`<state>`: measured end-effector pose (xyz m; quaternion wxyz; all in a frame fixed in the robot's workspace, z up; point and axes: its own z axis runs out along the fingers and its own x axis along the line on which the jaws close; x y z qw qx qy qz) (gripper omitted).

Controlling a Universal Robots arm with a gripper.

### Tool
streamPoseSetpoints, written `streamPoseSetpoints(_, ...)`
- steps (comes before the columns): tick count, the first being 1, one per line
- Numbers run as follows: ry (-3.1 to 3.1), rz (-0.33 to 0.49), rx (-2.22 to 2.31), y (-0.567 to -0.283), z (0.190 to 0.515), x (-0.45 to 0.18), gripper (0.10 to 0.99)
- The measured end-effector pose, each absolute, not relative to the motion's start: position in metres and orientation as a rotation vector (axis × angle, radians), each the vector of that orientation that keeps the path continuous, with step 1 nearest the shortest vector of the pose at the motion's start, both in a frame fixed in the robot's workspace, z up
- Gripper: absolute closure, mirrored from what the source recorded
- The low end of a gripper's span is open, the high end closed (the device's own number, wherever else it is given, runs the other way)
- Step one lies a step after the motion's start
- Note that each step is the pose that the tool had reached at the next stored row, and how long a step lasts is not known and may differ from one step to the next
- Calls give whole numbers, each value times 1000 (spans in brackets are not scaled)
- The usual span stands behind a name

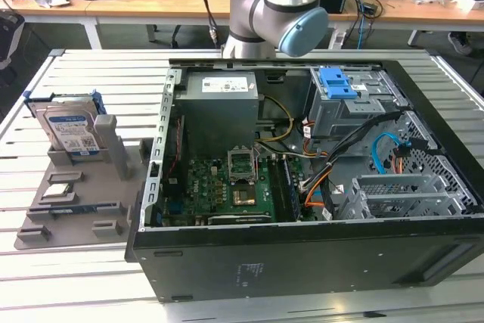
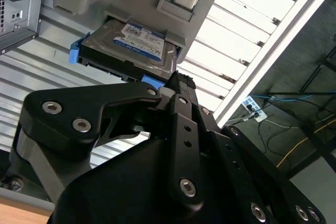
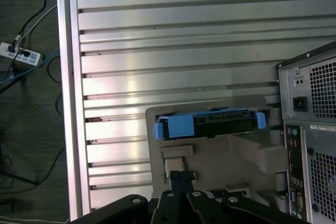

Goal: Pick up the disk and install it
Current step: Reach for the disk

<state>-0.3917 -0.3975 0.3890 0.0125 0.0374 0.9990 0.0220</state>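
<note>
**Approach stage of the pick.** The disk [image 1: 72, 130] stands on edge in a grey holder [image 1: 87, 187] on the slatted metal counter [image 1: 98, 73]. It is at the exterior view's left, beside the opened computer case [image 1: 302, 255]. Nothing grips it, and it is not yet installed.

In the first wrist view the gripper [image 3: 176, 176] points toward the disk's blue-framed edge and is apart from it. The jaws are closed together on nothing.

Judged from this, the pick calls for the jaws to part, line up across the disk's flat faces and come down squarely, clear of the holder's walls.

**Surroundings:** a workshop. Wooden desks [image 1: 136, 5] strewn with cables stand behind the counter, and a power strip [image 3: 20, 54] lies on the dark floor.
</note>
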Motion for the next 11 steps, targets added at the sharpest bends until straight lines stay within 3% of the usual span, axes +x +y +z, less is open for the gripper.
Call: streamPoseSetpoints(11, 3114, 69, 117, -397, 389, -392, 980)
